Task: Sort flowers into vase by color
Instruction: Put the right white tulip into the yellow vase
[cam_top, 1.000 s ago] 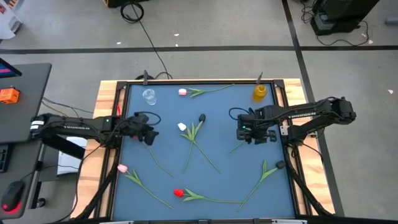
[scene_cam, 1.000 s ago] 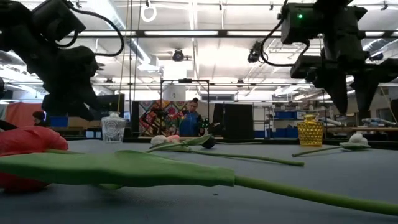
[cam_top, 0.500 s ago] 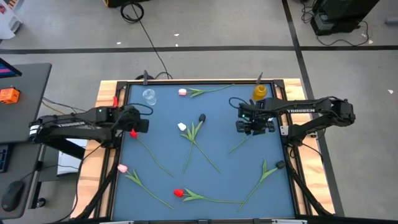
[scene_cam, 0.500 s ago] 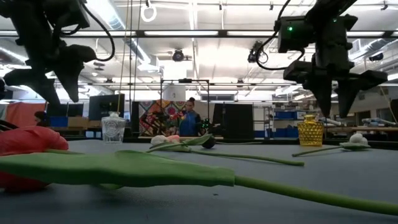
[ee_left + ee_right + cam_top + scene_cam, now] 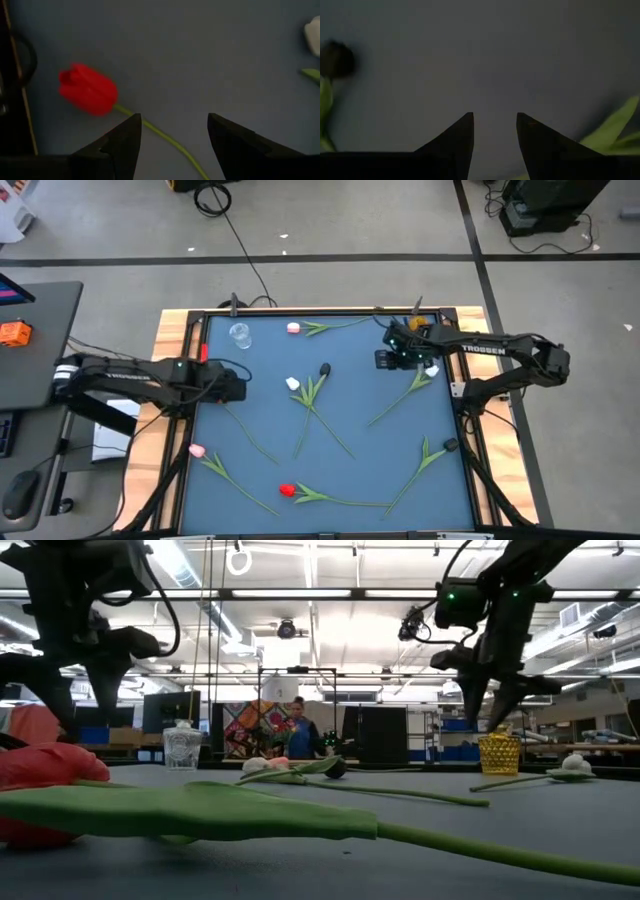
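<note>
**Left claw over the red tulip's stem, jaws apart**

The left claw (image 5: 172, 120) stands released above the worktop (image 5: 350, 395). The red tulip (image 5: 89, 90) lies near the worktop's left edge, with its thin stem running between the fingers. It does not look pinched, though the wrist view is too soft to be sure. To do this well, lower squarely, close on the stem just behind the head, lift clear of the other flowers, then go to the glass vase (image 5: 240, 333). The right claw (image 5: 392, 355) is moving, released and empty, beside the yellow vase (image 5: 418, 328).
</note>
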Available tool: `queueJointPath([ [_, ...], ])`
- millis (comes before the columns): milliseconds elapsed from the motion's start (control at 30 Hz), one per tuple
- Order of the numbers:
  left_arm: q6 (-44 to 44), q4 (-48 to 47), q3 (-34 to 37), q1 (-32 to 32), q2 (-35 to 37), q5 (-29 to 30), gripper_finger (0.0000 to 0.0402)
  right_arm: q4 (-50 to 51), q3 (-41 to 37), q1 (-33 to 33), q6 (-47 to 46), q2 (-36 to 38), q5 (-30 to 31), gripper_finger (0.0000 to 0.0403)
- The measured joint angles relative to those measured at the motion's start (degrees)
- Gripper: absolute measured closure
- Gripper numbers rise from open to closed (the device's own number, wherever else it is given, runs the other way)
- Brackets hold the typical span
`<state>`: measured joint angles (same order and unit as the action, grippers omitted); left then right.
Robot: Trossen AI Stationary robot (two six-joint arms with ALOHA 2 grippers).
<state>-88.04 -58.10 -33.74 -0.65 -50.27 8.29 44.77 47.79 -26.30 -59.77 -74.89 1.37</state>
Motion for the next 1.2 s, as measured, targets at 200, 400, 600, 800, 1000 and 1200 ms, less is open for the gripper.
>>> queueJointPath([
  [200,-10.63,1.45,0.02,7.58,-3.87,0.03,0.0169,-1.74,-0.02,-4.50,4.03,0.00,1.09,0.0245],
  [400,-19.68,3.17,0.02,12.76,-7.83,0.10,0.0169,-2.98,-0.02,-8.51,8.88,0.00,0.68,0.0245],
  [600,-24.24,6.32,0.04,16.33,-13.94,0.14,0.0169,-3.18,-0.02,-10.82,11.68,0.00,0.55,0.0245],
  [800,-25.47,11.05,0.04,17.36,-18.54,-0.47,0.0169,-3.32,-0.02,-11.00,12.07,0.00,0.52,0.0245],
  [1000,-25.75,15.52,0.04,17.35,-22.42,-1.33,0.0169,-3.69,-0.04,-11.00,13.68,0.00,0.08,0.0245],
  [1200,-24.73,18.19,0.04,17.54,-24.23,-3.39,0.0169,-3.63,-0.04,-10.86,13.71,0.00,-1.19,0.0245],
])
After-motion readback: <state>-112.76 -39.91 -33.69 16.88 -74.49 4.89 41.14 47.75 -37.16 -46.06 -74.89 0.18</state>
